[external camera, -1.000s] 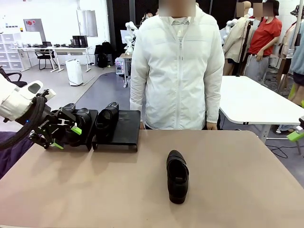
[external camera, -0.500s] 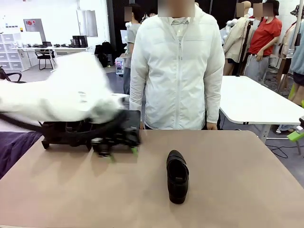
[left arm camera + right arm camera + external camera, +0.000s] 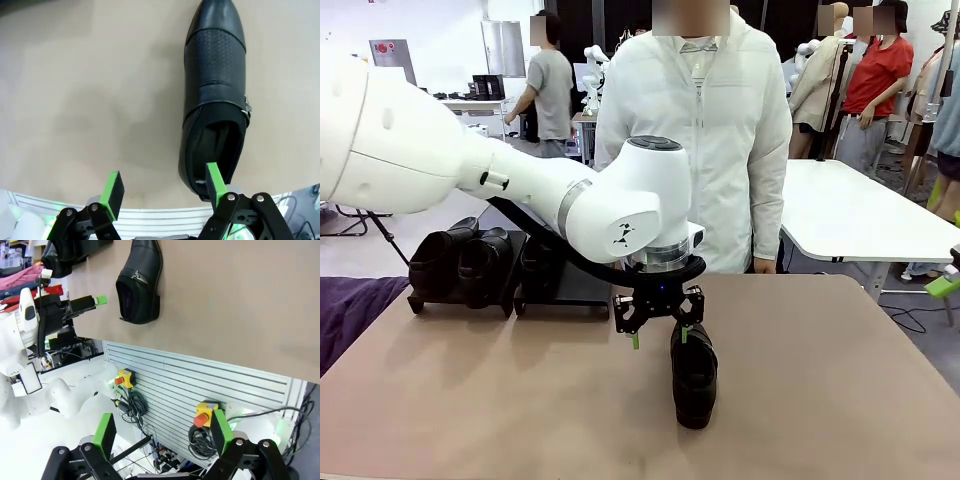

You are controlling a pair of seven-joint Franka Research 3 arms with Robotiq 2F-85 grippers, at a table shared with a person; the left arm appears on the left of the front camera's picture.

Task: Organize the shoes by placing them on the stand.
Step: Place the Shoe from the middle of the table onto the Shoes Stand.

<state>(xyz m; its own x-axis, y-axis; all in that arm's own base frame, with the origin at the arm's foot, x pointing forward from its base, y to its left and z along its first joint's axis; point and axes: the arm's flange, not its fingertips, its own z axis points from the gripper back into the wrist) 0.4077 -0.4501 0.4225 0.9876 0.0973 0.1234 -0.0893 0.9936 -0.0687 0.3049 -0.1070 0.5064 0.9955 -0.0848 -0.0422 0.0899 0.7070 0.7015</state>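
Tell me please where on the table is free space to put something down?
The table is bare right of the lone shoe, out to its right edge. It is also bare left of that shoe, in front of the stand. The far left is crowded: shoes fill most of the stand, and the left gripper hangs open over the lone shoe.

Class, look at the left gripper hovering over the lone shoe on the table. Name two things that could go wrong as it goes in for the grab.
1. The left gripper is open but off-centre: one pad sits at the heel opening of the shoe, the other over bare table. Closing here could grab nothing or only nudge the shoe.

2. The only free slot on the stand lies behind the arm, beside a shoe already placed; a loose grip could let the glossy shoe slip on the way.
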